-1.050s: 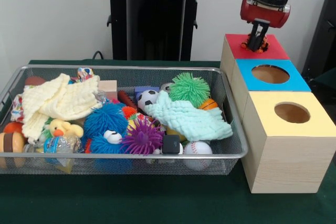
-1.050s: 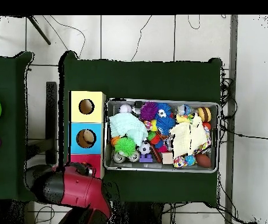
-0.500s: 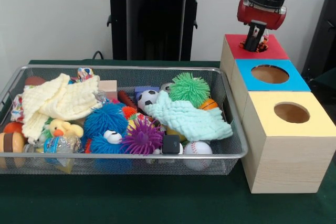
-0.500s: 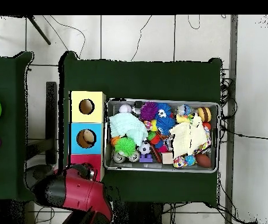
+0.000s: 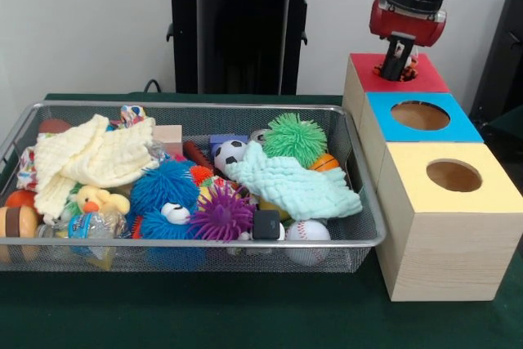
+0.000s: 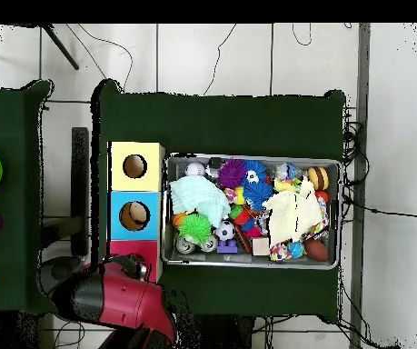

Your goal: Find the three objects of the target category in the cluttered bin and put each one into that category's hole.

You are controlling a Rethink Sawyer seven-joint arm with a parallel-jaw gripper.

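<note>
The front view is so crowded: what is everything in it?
wire bin: one, silver, on the green table, left.
boxes: three, red-topped, blue-topped, yellow-topped, in a row right of the bin.
cloths: two, cream at left, mint at right, lying over the toys.
spiky balls: green, blue, purple, in the bin.
balls: soccer ball, baseball.
rubber duck: one, yellow.
gripper: one, black, above the red-topped box.

Beside my wire bin [image 5: 359, 239] of heaped toys stand three boxes in a row: yellow-topped [image 5: 482, 194], blue-topped [image 5: 384, 112], and red-topped [image 5: 433, 79] farthest, holes upward.
</note>
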